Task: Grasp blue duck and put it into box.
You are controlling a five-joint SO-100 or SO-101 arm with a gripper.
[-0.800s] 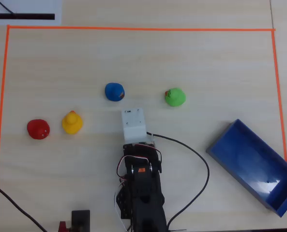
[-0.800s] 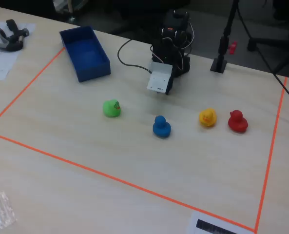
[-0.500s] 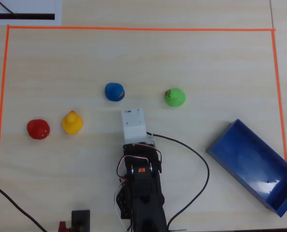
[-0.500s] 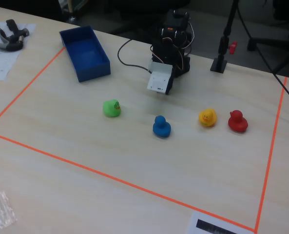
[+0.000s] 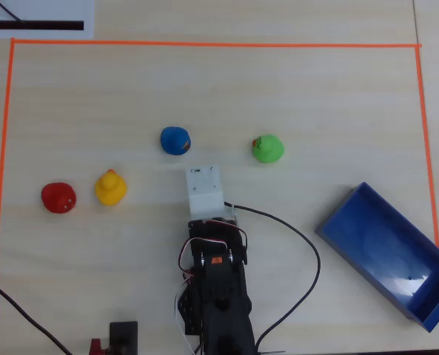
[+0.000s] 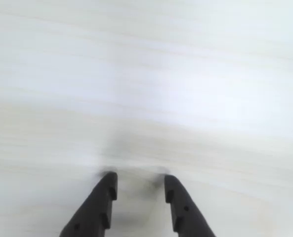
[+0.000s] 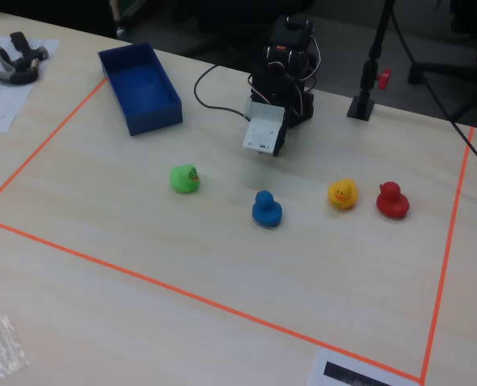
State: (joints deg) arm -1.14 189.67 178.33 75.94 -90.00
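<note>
The gripper (image 6: 138, 180) hangs empty over bare surface (image 6: 146, 74), its jaws a narrow gap apart. The blue duck (image 5: 175, 140) sits mid-surface, just ahead of the arm and slightly left in the overhead view; the box (image 5: 388, 255) lies well apart, near the surface's right edge.

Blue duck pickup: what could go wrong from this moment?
The wrist view shows only bare table past the gripper, so the blue duck is out of its sight and the approach may be misaimed. The gap between the fingertips looks narrow; unless it widens, they could knock the duck away. The box lies far off to the right in the overhead view, with the green duck near that path.
</note>
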